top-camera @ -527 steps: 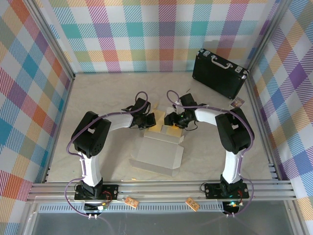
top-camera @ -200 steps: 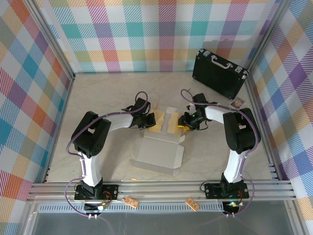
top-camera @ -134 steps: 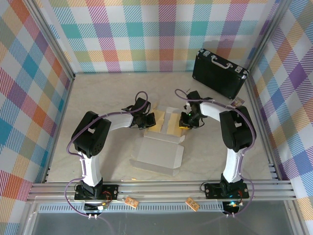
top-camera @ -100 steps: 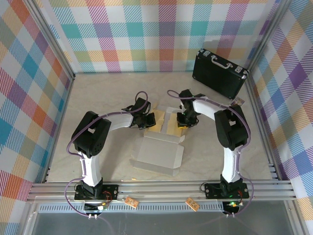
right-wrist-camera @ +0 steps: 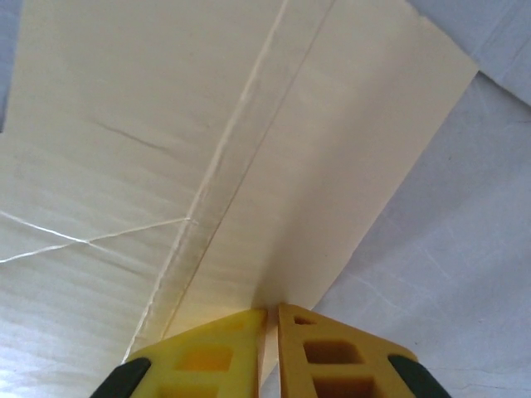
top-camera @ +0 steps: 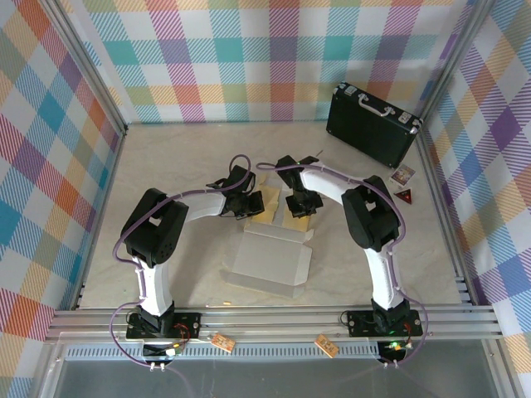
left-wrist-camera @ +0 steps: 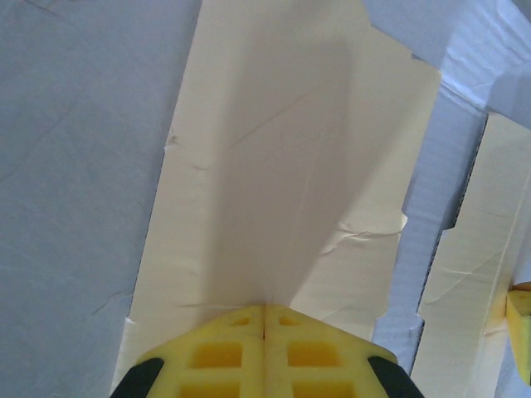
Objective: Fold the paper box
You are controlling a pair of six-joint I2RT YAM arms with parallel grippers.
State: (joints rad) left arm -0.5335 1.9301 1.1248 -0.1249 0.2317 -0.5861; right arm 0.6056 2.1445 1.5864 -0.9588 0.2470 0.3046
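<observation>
The paper box [top-camera: 270, 261] lies flat mid-table, white side up toward me, with two tan flaps [top-camera: 267, 209] at its far end. My left gripper [top-camera: 250, 203] is shut, and its yellow tips [left-wrist-camera: 264, 308] rest against the left tan flap [left-wrist-camera: 274, 149], casting a shadow on it. My right gripper [top-camera: 296, 205] sits over the right tan flap [top-camera: 295, 220]. In the right wrist view its jaws [right-wrist-camera: 271, 311] are closed to a thin slit with the creased flap's edge [right-wrist-camera: 332, 166] running into it.
A black briefcase [top-camera: 373, 124] stands at the back right. Two small cards [top-camera: 402, 176] lie near the right wall. Plaid walls and metal rails [top-camera: 265, 319] bound the table. Grey table cloth [right-wrist-camera: 448, 249] shows beside the flaps.
The right arm swung left from the box's right side onto the right tan flap and its jaws narrowed. The left arm stayed put.
</observation>
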